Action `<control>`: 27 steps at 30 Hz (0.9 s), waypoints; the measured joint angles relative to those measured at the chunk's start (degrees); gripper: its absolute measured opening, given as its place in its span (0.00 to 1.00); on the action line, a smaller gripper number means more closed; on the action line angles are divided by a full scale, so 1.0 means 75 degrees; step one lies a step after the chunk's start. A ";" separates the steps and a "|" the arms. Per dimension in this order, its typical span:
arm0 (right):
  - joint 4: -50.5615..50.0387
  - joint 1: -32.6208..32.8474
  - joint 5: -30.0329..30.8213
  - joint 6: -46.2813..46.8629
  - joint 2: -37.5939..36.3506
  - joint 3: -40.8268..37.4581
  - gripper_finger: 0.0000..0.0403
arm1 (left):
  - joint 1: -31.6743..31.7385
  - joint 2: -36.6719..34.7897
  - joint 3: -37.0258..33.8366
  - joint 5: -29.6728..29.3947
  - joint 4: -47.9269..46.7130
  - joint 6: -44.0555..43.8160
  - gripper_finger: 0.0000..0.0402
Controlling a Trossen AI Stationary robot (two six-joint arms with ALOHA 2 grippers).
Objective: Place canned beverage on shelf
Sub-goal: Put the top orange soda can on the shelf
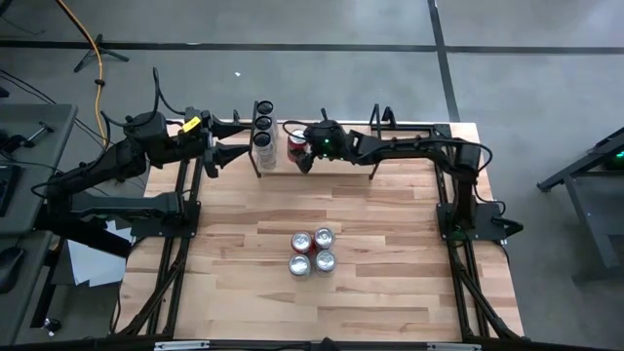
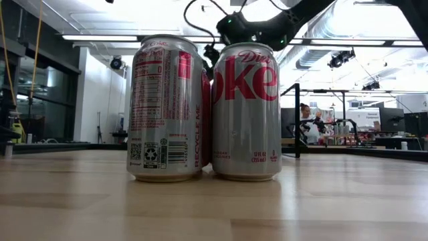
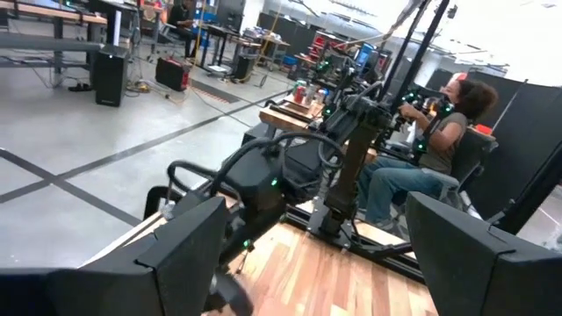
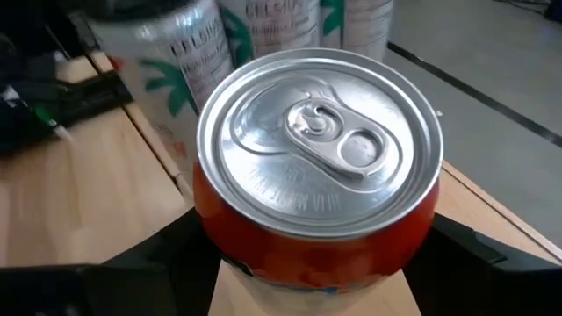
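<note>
A red can with a silver top point(image 4: 320, 167) sits between the fingers of my right gripper point(image 1: 304, 148) at the table's far edge, over the shelf's pale plank point(image 4: 479, 215). It also shows in the high view point(image 1: 296, 144). Three white cans with green print point(image 1: 263, 123) stand in a row on the shelf to its left, and show behind it in the right wrist view point(image 4: 167, 53). My left gripper point(image 1: 222, 153) is open and empty, left of the shelf. My right gripper pinches the red can's side wall point(image 4: 206, 237) between its two fingers, one on each opposite side. The fingers slant down from the table's right. The can is upright, top up. Whether its base rests on the plank, I cannot tell.
Several Diet Coke cans point(image 1: 312, 252) stand grouped at the table's middle, and fill the low view point(image 2: 244, 110). Thin black shelf uprights point(image 1: 257, 161) stand by the white cans. A seated person point(image 3: 430, 149) is beyond the table's right side.
</note>
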 joint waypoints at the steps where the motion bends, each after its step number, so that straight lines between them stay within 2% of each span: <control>1: -0.0008 -0.0013 0.0044 -0.0088 0.0096 0.0079 0.68 | -0.0003 0.0000 0.0000 0.0005 0.0002 -0.0003 0.76; 8: -0.0073 -0.0306 0.0247 -0.0536 0.0645 0.0906 0.68 | -0.0001 -0.0002 0.0000 0.0003 0.0015 -0.0456 0.76; 15: -0.0676 -0.0526 -0.0230 -0.0714 0.1168 0.1713 0.68 | -0.0003 -0.0002 0.0000 0.0003 0.0025 -0.0485 0.76; 27: -0.0706 -0.0526 -0.0346 -0.0741 0.1657 0.1953 0.68 | -0.0006 0.0000 0.0000 0.0003 0.0064 -0.0481 0.76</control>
